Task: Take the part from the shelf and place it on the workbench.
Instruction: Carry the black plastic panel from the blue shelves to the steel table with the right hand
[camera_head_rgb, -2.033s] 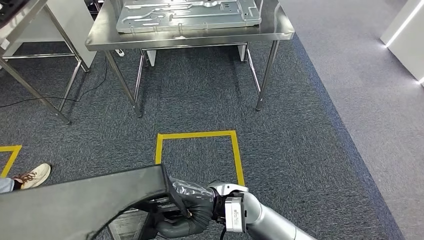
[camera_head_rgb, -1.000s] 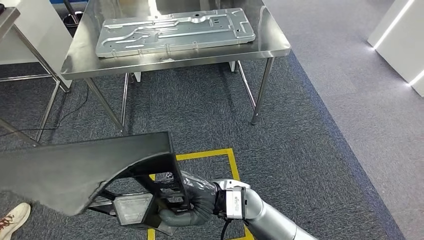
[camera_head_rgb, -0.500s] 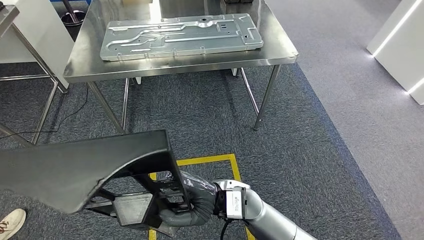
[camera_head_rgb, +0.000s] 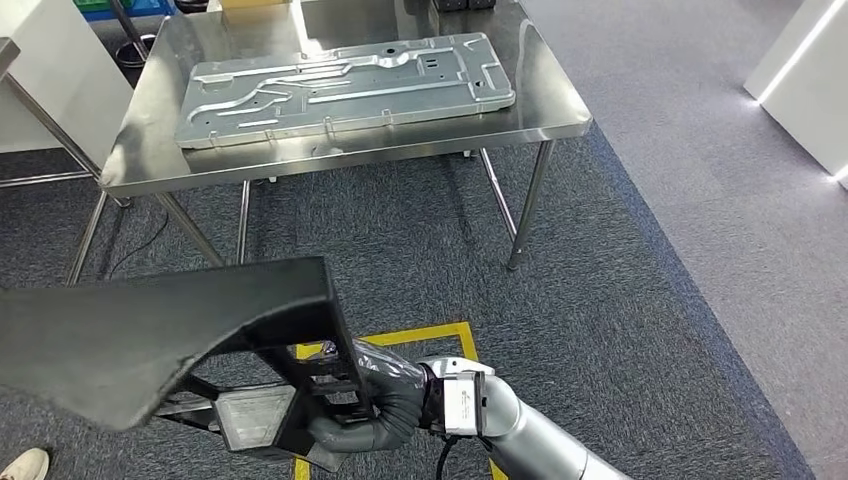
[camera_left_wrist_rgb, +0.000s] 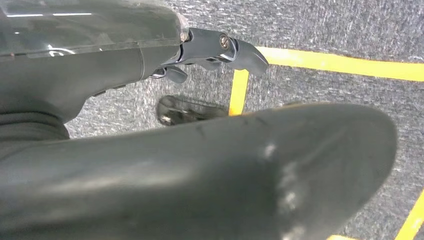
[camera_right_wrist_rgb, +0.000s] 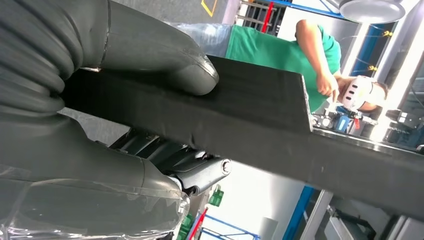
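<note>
I carry a large black moulded part (camera_head_rgb: 150, 325) low in the head view, its ribbed frame end toward my right. My right hand (camera_head_rgb: 370, 412) grips that frame end; in the right wrist view its thumb (camera_right_wrist_rgb: 190, 75) presses on the part's flat edge (camera_right_wrist_rgb: 300, 145). In the left wrist view my left hand (camera_left_wrist_rgb: 85, 55) is open and empty, dark fingers (camera_left_wrist_rgb: 235, 50) reaching out over the carpet. The steel workbench (camera_head_rgb: 545, 105) stands ahead, apart from the part.
A silver stamped metal panel (camera_head_rgb: 340, 85) covers most of the workbench. Yellow floor tape (camera_head_rgb: 440, 333) marks a square under my hands. A person's shoe (camera_head_rgb: 20, 465) is at the lower left, a person in green (camera_right_wrist_rgb: 280, 50) stands nearby. A white table (camera_head_rgb: 35, 80) stands left.
The camera has moved: the workbench now shows more fully and the yellow square sits lower. The part stays in my right hand only and rides a little higher in the picture.
</note>
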